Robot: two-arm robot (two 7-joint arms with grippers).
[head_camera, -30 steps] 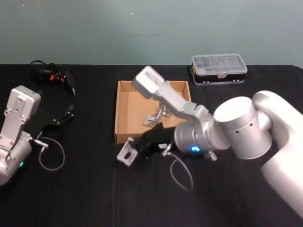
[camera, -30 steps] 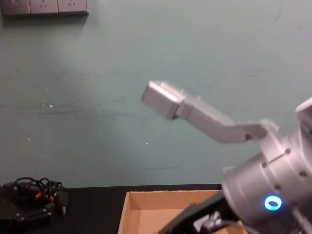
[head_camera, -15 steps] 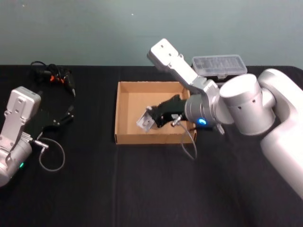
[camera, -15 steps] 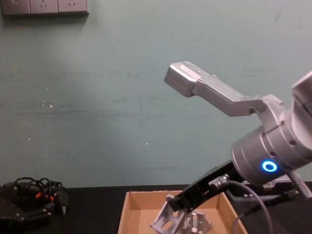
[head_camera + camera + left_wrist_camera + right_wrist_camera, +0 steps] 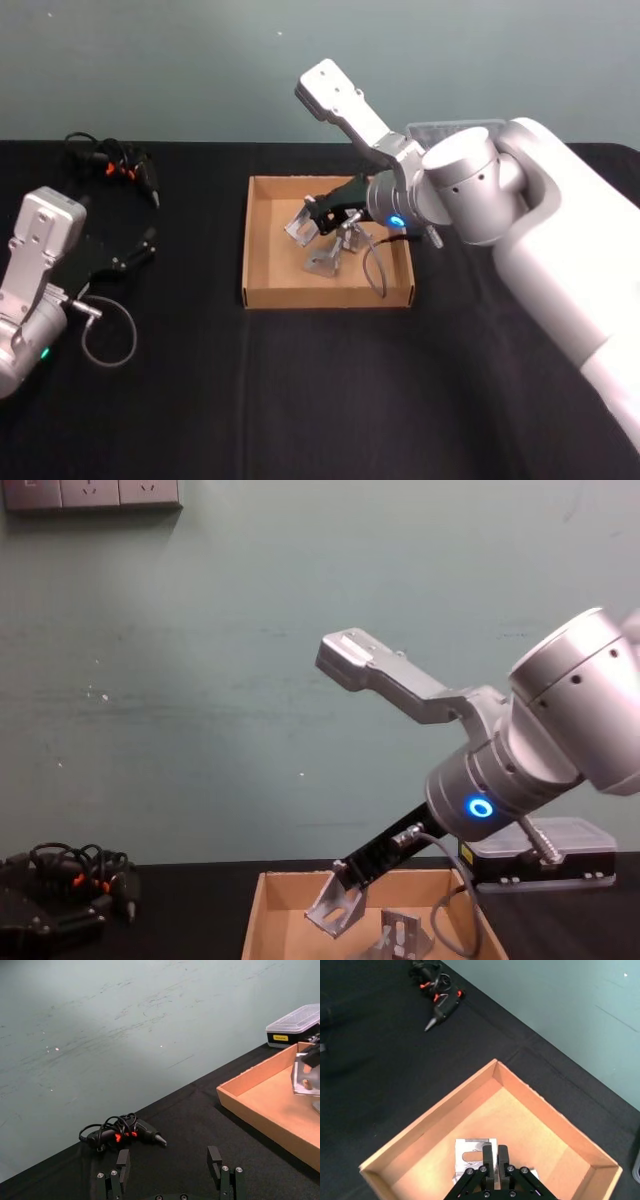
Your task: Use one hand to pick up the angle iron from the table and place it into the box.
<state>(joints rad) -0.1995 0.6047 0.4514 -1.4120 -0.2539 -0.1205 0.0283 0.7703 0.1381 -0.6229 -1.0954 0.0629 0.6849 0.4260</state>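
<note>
Silver angle iron (image 5: 299, 222) hangs pinched tight between the fingers of the right gripper (image 5: 314, 214), up over the far left part of the tan box (image 5: 262, 292). More angle irons (image 5: 333, 253) lie on the box floor just beside it. The left gripper (image 5: 170, 1170) waits with its fingers wide apart and holding nothing, near the left edge of the black table (image 5: 200, 400).

The box (image 5: 262, 240) holds two loose brackets (image 5: 335, 252) near its middle, with the right gripper (image 5: 314, 212) clamped on an angle iron (image 5: 299, 224) above its far-left part. Its near-left floor lies bare. The table's (image 5: 300, 400) near edge is open; a glue gun (image 5: 120, 165) crowds the far-left corner.
</note>
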